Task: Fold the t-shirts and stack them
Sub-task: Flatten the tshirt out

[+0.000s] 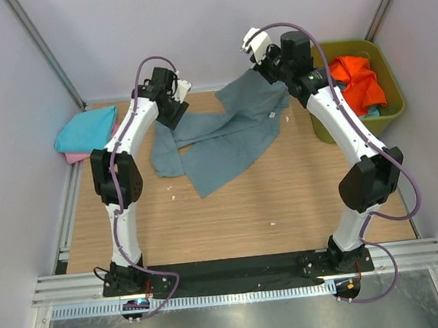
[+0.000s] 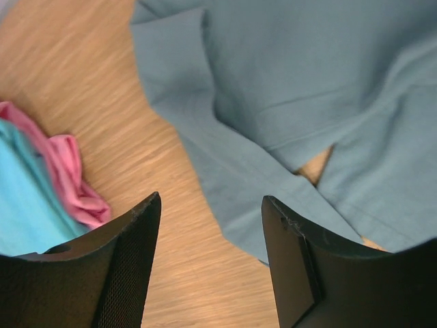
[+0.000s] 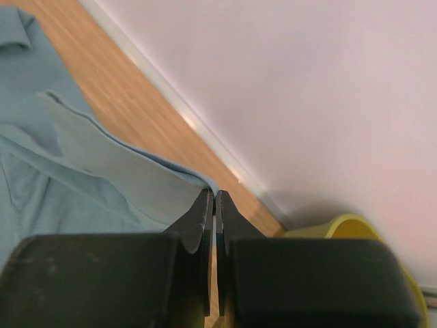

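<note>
One grey-blue shirt [image 1: 224,137], crumpled on the table [image 1: 283,197], its edge pinched in my right gripper [image 3: 214,193], my left gripper [image 2: 211,198] open, one turquoise shirt [image 1: 86,132], one pink shirt [image 1: 76,156], one orange shirt [image 1: 357,79] in the tub [image 1: 394,106]

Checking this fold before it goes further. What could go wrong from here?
The right gripper pinches only a thin edge of the grey shirt, so it may slip free. The left gripper is open over bunched, overlapping cloth and could grab several layers, leaving a crooked fold.
</note>
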Available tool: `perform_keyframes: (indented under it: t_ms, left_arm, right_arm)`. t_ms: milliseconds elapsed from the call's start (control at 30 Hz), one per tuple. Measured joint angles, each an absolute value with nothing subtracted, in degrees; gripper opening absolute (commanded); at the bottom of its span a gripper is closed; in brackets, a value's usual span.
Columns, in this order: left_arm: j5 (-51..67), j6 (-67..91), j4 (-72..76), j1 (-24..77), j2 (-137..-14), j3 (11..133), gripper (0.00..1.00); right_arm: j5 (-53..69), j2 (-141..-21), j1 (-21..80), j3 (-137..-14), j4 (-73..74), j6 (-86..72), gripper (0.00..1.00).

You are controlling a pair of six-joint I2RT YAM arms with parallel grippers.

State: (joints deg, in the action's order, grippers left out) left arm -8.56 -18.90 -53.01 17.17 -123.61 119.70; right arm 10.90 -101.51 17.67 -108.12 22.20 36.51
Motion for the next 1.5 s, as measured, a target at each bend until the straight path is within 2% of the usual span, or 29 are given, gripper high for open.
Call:
perform_keyframes:
  t_ms: [133,333,633,900,1033,1100,1200,1300,1333,1500]
  left_arm:
    - [-3.3,-18.9,-54.1,17.7,-121.7,114.0,0.59]
    - [-2.6,-16.6,-55.1,21.1,-121.3,105.0,0.59]
    - [-10.5,-12.3,-54.7,21.6,-129.8,117.3,0.61]
    - [-13.5,-10.8,-55.2,19.9,-133.4,117.4,0.54]
    - [-14.0,-10.7,-55.2,19.0,-133.7,117.3,0.45]
    - [-14.0,-10.7,-55.2,18.7,-133.7,117.3,0.43]
    - [-14.2,-10.7,-55.2,18.3,-133.7,117.3,0.35]
    - [-14.3,-10.5,-55.2,18.2,-133.8,117.3,0.04]
    - [-14.4,-10.5,-55.2,18.1,-133.8,117.3,0.0]
    - [-14.3,-10.9,-55.6,18.1,-133.3,116.7,0.0]
  right_arm:
    - [9.6,-102.5,17.7,-105.6,22.8,36.8,0.01]
    - [9.0,-104.8,17.6,-105.7,22.7,36.7,0.01]
    - [9.4,-109.9,17.6,-108.6,22.8,35.5,0.01]
    - [9.6,-110.3,17.6,-109.1,22.7,34.2,0.01]
    - [9.6,-110.3,17.6,-109.1,22.7,34.1,0.01]
    - [9.6,-110.3,17.6,-109.1,22.7,34.1,0.02]
    - [9.6,-110.3,17.6,-109.1,22.7,33.9,0.01]
    - [9.6,-110.3,17.6,-109.1,22.7,33.7,0.01]
    - [9.6,-110.4,17.6,-109.1,22.7,33.6,0.01]
    - [9.5,-110.4,17.6,-109.1,22.7,33.7,0.01]
